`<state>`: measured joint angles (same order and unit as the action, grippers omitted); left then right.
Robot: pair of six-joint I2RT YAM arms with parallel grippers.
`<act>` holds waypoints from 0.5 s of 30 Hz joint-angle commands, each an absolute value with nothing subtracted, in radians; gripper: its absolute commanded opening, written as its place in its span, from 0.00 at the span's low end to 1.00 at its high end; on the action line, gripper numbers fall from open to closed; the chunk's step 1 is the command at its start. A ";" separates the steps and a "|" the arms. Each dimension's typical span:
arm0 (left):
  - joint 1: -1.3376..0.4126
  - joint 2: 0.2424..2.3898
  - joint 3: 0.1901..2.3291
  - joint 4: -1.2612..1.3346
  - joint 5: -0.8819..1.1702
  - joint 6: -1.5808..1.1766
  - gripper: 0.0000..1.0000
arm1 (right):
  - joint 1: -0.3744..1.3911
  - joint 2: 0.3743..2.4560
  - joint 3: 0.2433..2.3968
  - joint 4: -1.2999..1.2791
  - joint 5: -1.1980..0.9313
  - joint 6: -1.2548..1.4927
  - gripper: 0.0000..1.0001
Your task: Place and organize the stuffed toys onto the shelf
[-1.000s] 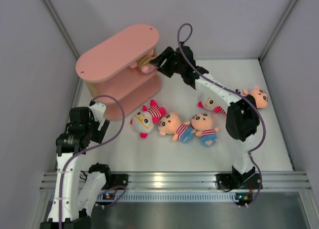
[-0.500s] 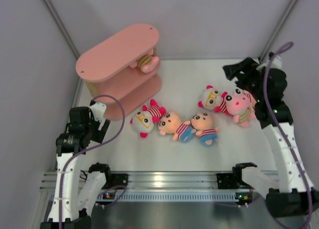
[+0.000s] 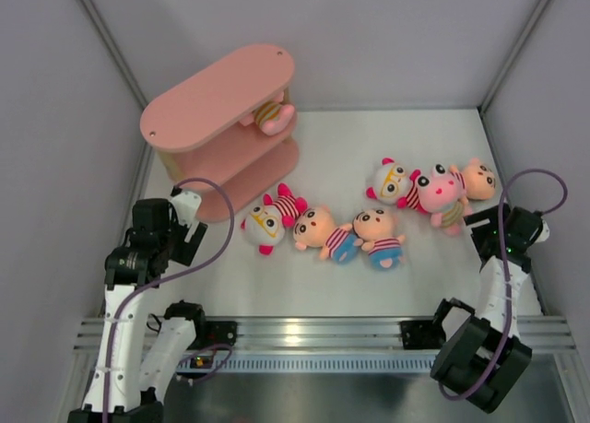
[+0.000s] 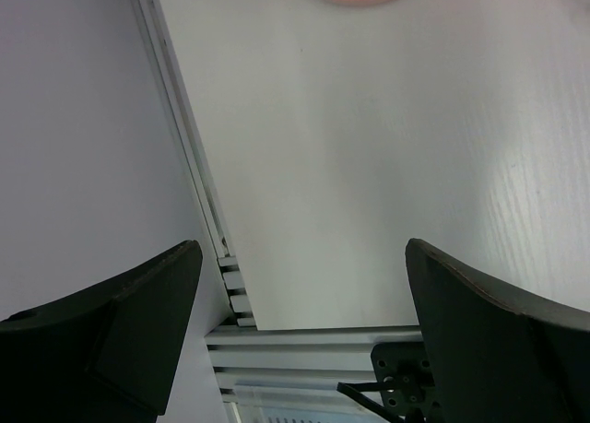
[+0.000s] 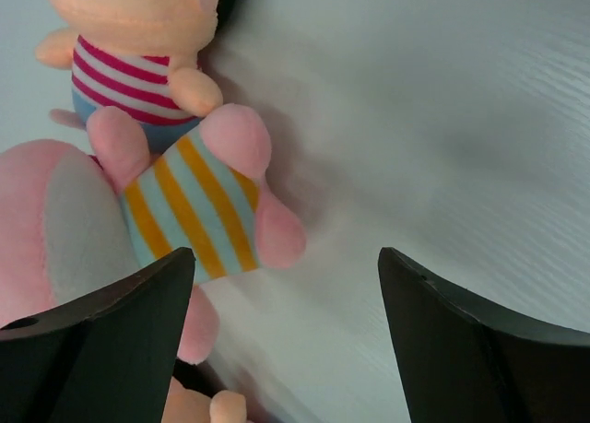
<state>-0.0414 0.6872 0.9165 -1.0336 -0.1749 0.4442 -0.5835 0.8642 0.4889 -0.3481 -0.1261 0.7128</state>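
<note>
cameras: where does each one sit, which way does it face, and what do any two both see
top external: above, behind the arms, looking down on table, shelf, both arms.
left wrist: on the left arm, facing down at bare table by the wall, shelf's edge at top; open left gripper shows.
right wrist: facing down past the open right gripper at the pink striped toy and a peach toy.
shared: top external also shows those two toys.
</note>
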 commanded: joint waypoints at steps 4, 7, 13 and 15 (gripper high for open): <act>-0.064 0.693 0.902 -1.029 -0.193 0.445 0.99 | -0.591 0.998 0.414 -0.010 -0.276 0.729 0.80; -0.066 0.698 0.897 -1.029 -0.193 0.445 0.99 | -0.588 1.107 0.416 0.135 -0.408 0.721 0.76; -0.066 0.715 0.907 -1.029 -0.190 0.442 0.99 | -0.575 1.279 0.462 0.225 -0.489 0.692 0.77; -0.066 0.721 0.914 -1.031 -0.189 0.437 0.99 | -0.560 1.316 0.475 0.256 -0.524 0.687 0.75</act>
<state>-0.0608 0.7128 0.9051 -1.0344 -0.1810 0.4446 -0.5774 1.2816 0.4217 0.1154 -0.4393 0.7158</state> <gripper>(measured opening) 0.984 0.758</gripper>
